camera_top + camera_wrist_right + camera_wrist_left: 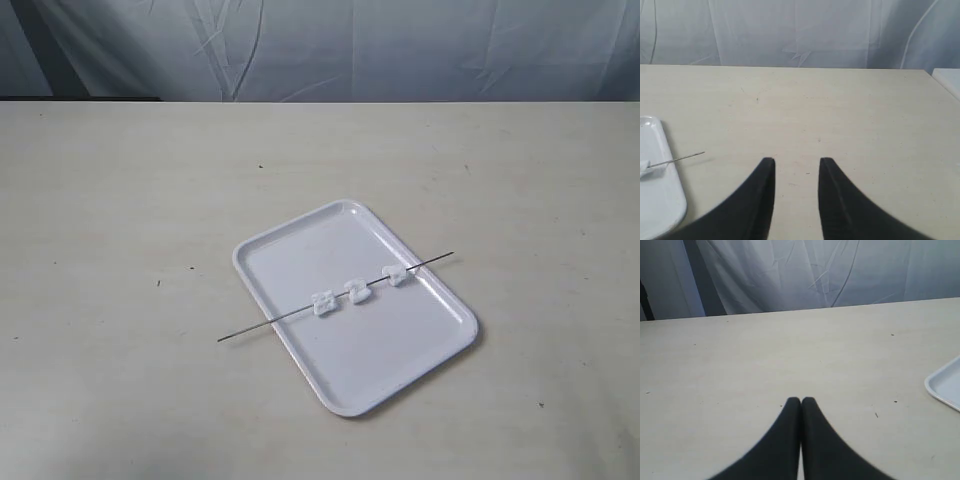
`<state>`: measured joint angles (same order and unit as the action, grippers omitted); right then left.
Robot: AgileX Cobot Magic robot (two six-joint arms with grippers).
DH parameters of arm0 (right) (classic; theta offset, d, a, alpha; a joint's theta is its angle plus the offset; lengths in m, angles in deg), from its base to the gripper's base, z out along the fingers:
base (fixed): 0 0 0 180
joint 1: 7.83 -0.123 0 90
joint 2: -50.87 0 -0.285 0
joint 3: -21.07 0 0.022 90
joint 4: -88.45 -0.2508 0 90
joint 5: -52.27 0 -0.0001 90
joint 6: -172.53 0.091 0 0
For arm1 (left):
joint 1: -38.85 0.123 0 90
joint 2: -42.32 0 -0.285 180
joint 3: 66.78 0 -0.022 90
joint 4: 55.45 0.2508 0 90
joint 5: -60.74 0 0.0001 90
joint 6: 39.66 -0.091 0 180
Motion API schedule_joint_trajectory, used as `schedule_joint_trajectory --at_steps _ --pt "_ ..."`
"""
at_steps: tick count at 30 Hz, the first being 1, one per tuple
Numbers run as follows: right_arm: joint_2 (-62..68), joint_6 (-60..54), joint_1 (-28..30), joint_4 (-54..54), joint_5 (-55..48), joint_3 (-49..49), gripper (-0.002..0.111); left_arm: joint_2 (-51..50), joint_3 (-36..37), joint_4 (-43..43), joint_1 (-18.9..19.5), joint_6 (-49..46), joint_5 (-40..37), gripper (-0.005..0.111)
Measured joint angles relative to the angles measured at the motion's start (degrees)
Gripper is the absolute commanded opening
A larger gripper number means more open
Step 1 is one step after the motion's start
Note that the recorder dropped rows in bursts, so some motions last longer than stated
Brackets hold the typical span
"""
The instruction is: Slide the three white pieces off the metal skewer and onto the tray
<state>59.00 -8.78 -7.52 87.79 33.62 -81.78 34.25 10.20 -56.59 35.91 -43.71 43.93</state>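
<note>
A glossy white tray [300, 245] lies on the table in the exterior view. Across it rests the thin metal skewer [260, 327], both ends sticking out past the rim. Three white pieces [357, 291] are threaded on it over the tray. No arm shows in the exterior view. My left gripper [801, 401] is shut with nothing in it, above bare table; a corner of the tray [946, 385] shows far off. My right gripper [797, 162] is open and empty, with the skewer tip [687, 157], one white piece [644, 167] and the tray edge [665, 195] off to one side.
The beige table top [120, 300] spreads wide around the tray, speckled with small dark marks. A wrinkled white cloth [330, 45] hangs behind the table's far edge. A white object's corner [947, 80] shows at the table's edge in the right wrist view.
</note>
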Motion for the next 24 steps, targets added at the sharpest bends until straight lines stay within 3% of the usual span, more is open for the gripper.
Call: schedule_joint_trajectory --at_steps 14,18,22,24 --pt "0.0 0.0 0.0 0.0 0.0 0.0 0.03 0.0 0.0 0.54 0.0 0.0 2.37 0.0" --pt "0.0 0.0 0.0 0.0 0.0 0.0 0.03 0.0 0.04 -5.19 0.0 0.23 5.15 0.0" --pt "0.0 0.0 0.0 0.0 0.0 0.0 0.03 0.0 0.04 -6.19 0.0 -0.65 16.81 0.0" --pt "0.0 0.0 0.0 0.0 0.0 0.0 0.03 0.0 -0.2 -7.92 0.0 -0.65 17.53 0.0"
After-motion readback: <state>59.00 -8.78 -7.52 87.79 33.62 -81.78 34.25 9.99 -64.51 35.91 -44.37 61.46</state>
